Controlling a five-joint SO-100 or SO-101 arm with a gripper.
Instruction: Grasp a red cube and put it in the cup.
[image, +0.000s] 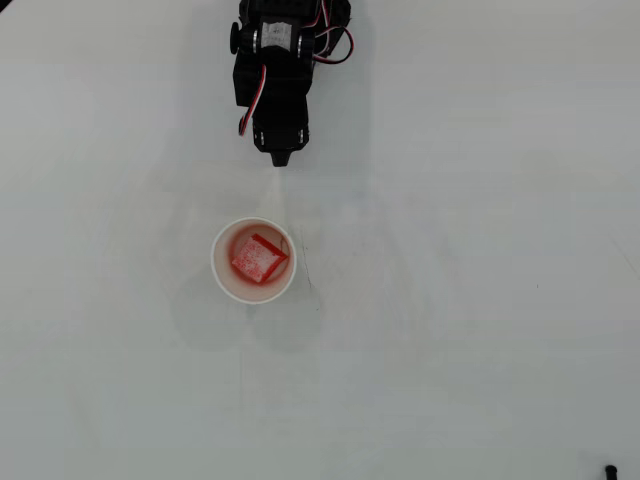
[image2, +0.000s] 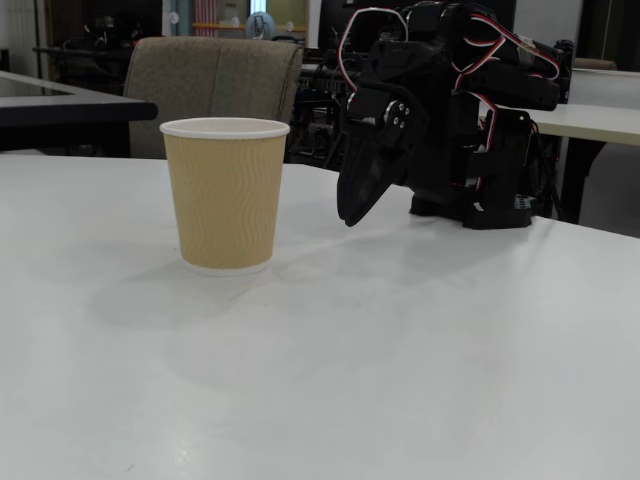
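Fingers (image: 279, 158) pressed together and empty, you can see them hanging well apart from the cup (image: 218, 268), tips pointing down at the counter (image: 480, 300). Your red cube (image: 257, 259) lies tilted inside the cup. Nothing lies between them; a chair (image2: 215, 80) stands behind the cup in the fixed view.

Black arm (image2: 440, 120), red-white cables (image2: 490, 35)
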